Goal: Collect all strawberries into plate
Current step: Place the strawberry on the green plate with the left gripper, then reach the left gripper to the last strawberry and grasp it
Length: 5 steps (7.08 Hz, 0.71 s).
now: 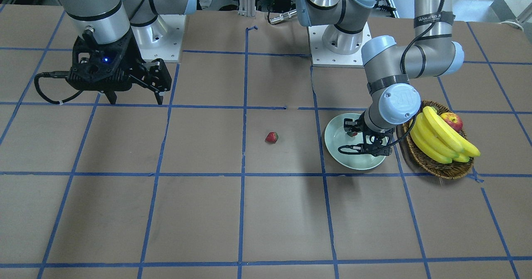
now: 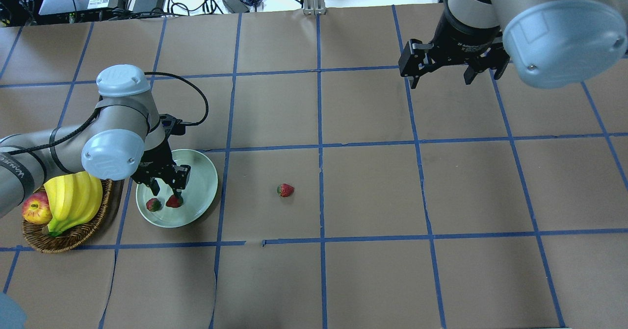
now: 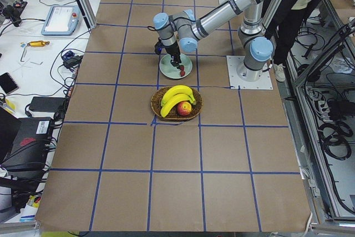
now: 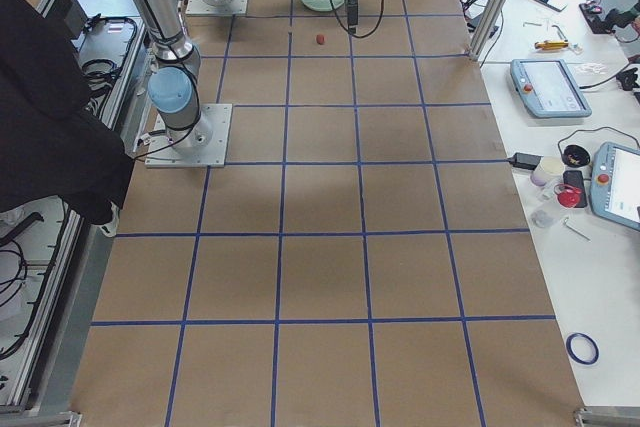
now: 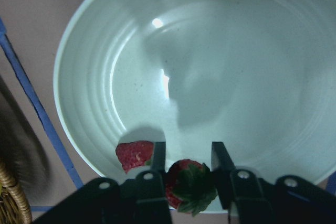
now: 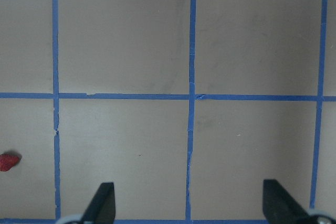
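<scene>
My left gripper (image 5: 189,148) is letting go of a strawberry (image 5: 190,183) on the plate (image 5: 236,77), with a second strawberry (image 5: 135,154) lying in the plate just beside it. The third strawberry (image 2: 285,189) sits on the table (image 2: 373,191), well apart. My right gripper (image 2: 441,81) hangs wide open and empty.

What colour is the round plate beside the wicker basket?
Pale mint-green, glossy round plate; the left wrist-mounted view shows it best.

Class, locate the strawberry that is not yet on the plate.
In the overhead view, the loose strawberry lies on the table right of the plate, near centre.
</scene>
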{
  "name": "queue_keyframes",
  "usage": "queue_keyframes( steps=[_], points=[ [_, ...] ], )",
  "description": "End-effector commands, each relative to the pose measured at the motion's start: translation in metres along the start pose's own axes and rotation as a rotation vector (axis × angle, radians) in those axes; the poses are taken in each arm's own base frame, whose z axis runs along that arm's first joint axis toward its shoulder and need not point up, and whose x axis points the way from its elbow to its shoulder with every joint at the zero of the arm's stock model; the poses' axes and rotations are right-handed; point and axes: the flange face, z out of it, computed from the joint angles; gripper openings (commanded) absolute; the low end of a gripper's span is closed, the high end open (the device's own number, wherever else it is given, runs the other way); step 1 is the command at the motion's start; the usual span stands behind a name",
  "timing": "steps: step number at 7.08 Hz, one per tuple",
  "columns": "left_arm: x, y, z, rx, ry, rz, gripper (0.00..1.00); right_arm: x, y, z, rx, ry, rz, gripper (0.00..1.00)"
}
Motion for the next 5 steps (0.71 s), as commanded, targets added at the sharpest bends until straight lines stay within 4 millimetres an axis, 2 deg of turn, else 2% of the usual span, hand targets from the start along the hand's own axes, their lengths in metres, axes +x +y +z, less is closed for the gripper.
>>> queue_keyframes(
  steps=[1, 2, 3, 4, 5],
  points=[
    [0.022, -0.009, -0.027, 0.065, -0.022, -0.047, 1.00, 0.000, 0.000, 0.000, -0.001, 0.000, 0.000, 1.00],
    [0.067, -0.018, -0.056, 0.131, -0.051, -0.048, 1.00, -0.001, 0.000, 0.000, 0.000, 0.000, -0.002, 1.00],
    [0.116, -0.024, -0.073, 0.173, -0.012, -0.090, 1.00, -0.001, 0.000, 0.000, 0.000, 0.000, -0.002, 1.00],
    [0.146, -0.022, -0.074, 0.176, 0.035, -0.165, 1.00, -0.001, 0.000, 0.000, 0.000, 0.000, -0.002, 1.00],
    [0.188, -0.017, -0.069, 0.183, 0.104, -0.167, 1.00, -0.001, 0.000, 0.000, 0.000, 0.000, -0.002, 1.00]
  ],
)
